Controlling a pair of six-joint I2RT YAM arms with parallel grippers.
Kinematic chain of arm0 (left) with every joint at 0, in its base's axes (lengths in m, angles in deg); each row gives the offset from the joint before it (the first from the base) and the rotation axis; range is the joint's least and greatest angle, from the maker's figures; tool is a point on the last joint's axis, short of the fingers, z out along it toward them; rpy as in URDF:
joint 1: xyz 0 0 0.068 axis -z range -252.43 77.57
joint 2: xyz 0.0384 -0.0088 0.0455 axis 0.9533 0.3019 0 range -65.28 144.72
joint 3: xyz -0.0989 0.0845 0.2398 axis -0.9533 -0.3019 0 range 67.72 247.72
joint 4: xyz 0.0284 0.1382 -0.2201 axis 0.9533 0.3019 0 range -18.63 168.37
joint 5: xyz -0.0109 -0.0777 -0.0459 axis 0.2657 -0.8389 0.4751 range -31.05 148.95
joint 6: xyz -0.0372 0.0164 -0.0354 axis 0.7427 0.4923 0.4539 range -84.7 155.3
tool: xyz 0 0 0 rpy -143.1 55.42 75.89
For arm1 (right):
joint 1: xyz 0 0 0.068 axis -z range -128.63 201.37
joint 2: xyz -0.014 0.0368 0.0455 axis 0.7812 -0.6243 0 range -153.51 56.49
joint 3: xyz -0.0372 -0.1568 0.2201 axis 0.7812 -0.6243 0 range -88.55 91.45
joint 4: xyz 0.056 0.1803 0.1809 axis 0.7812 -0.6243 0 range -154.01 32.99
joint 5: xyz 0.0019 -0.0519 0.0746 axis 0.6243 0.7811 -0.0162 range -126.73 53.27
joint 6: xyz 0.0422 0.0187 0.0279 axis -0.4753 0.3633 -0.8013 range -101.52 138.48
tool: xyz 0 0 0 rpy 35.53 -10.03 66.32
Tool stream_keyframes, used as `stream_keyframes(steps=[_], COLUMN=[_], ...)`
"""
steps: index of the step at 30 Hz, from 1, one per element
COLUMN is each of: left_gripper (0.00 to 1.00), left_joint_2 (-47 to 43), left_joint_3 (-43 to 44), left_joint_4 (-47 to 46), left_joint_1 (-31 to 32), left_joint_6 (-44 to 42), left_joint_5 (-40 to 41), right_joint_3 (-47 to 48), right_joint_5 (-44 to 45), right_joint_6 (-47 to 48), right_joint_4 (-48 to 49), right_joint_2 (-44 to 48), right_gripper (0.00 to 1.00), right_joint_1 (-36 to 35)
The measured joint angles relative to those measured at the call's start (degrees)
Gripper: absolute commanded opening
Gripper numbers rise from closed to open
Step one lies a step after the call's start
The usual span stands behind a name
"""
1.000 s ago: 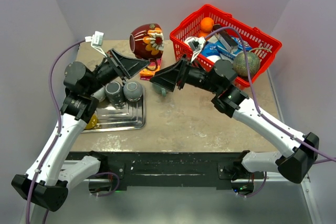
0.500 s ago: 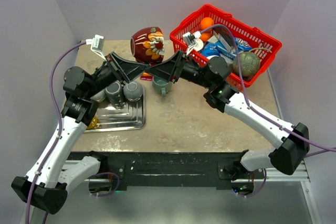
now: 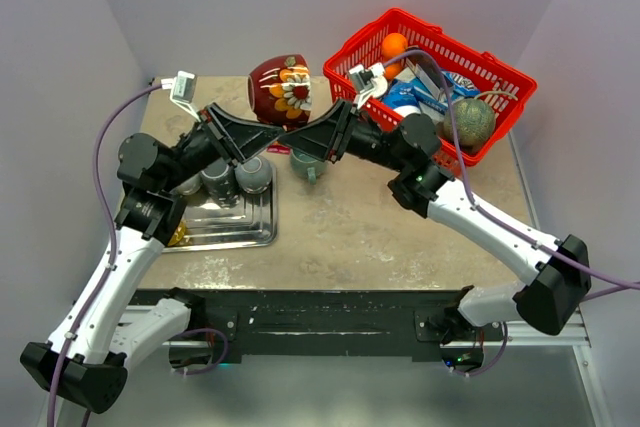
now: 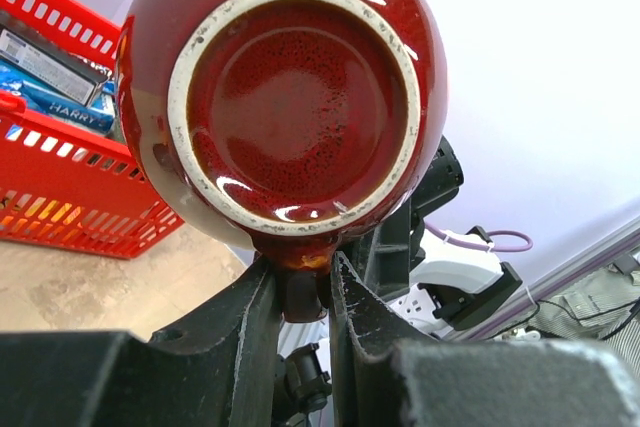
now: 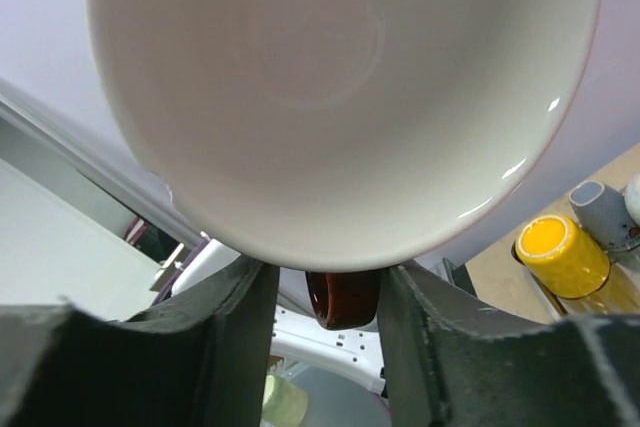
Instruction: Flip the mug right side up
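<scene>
Left gripper clamped on red floral mug handle, held midair. Right gripper straddles the handle, grip unclear. Likely handover for flipping.

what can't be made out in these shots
Right wrist: whether the right gripper pinches the mug handle; the rim hides its fingertips.
Top view: that handle, hidden behind the black wrist housings.
Top view: print on the basket's packets, too small to read.

Mug above the table's far edge, left of the basket at the far right corner; tray by the left edge, several cups on it.
</scene>
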Motion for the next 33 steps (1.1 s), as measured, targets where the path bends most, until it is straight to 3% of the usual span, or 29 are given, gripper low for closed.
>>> stream_keyframes(steps=[3, 8, 12, 16, 17, 19, 20, 24, 25, 26, 33], left_gripper=[0.00, 0.00, 0.00, 0.01, 0.20, 0.43, 0.60, 0.78, 0.92, 0.99, 0.99], left_joint_2=[-0.02, -0.33, -0.76, -1.07, -1.11, -1.14, -1.14, -1.70, -1.90, -2.03, -0.59], left_joint_3=[-0.13, -0.15, -0.28, -0.52, -0.66, -0.74, -0.74, -0.72, -0.72, -0.72, 2.49], left_joint_4=[0.44, 0.55, 0.33, 0.22, 0.24, 0.59, 1.05, 3.02, 3.58, 4.31, 15.56], left_joint_1=[-0.02, 0.11, 0.09, 0.11, 0.09, 0.11, 0.11, 0.11, 0.13, 0.22, 0.31], left_joint_6=[-0.02, 0.00, -0.11, -0.11, -0.22, -0.63, -1.14, -4.17, -4.66, -5.33, -11.72], left_joint_5=[-0.20, -1.16, -1.70, -1.70, -1.75, -1.75, -1.64, -0.98, -0.92, -0.76, 3.89], right_joint_3=[-0.81, -1.77, -1.81, -1.79, -1.81, -1.81, -1.81, -2.40, -2.62, -2.67, -1.33], right_joint_5=[-0.55, -1.14, -1.84, -1.81, -1.81, -1.51, -1.25, 0.24, 0.87, 1.40, 10.78], right_joint_6=[0.72, 1.25, 1.16, 1.36, 1.46, 1.92, 2.21, 3.61, 4.00, 4.52, 14.16], right_joint_4=[-0.07, -0.09, 0.04, -0.52, -0.90, -1.79, -2.38, -6.64, -7.76, -8.96, -25.62], right_joint_2=[0.59, 1.49, 1.53, 1.84, 1.88, 2.10, 2.25, 3.26, 3.45, 3.61, 6.47], right_gripper=[0.44, 0.30, 0.00, 0.00, 0.00, 0.00, 0.00, 0.00, 0.00, 0.00, 0.00], right_joint_1=[0.00, 0.04, 0.04, 0.04, 0.04, 0.04, 0.04, 0.04, 0.04, 0.07, -0.11])
